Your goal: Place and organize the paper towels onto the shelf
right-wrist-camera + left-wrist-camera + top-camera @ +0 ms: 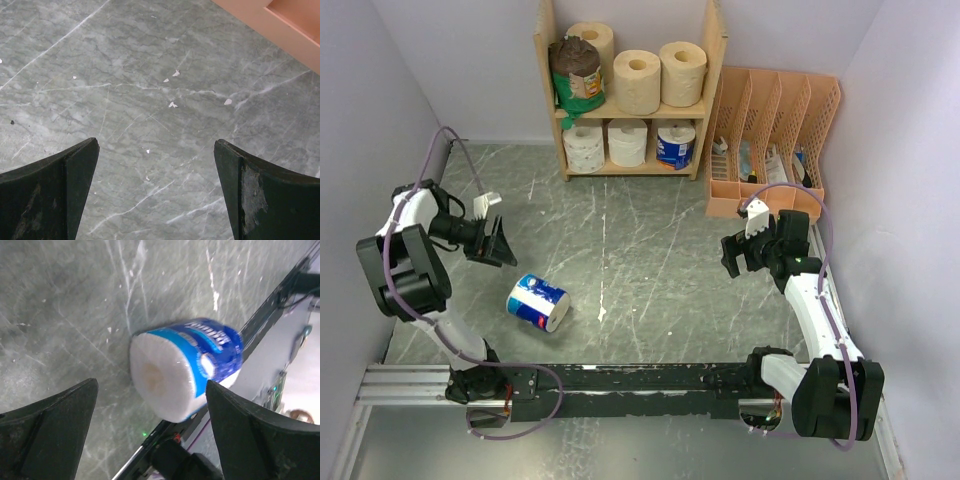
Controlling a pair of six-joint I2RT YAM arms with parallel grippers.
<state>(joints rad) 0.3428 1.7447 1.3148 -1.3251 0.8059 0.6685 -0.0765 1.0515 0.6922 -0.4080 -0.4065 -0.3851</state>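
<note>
Blue-wrapped roll (185, 372) lies sideways just beyond spread left claw (500, 244), untouched.

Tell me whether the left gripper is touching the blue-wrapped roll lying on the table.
Apart. The top view shows the open left gripper up and left of the blue-wrapped roll, bare table between them.

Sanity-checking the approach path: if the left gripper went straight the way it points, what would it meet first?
Probably the blue-wrapped paper towel roll, lying on its side on the table: the wrist view frames it between the fingers of the open left gripper. Depth unclear.
</note>
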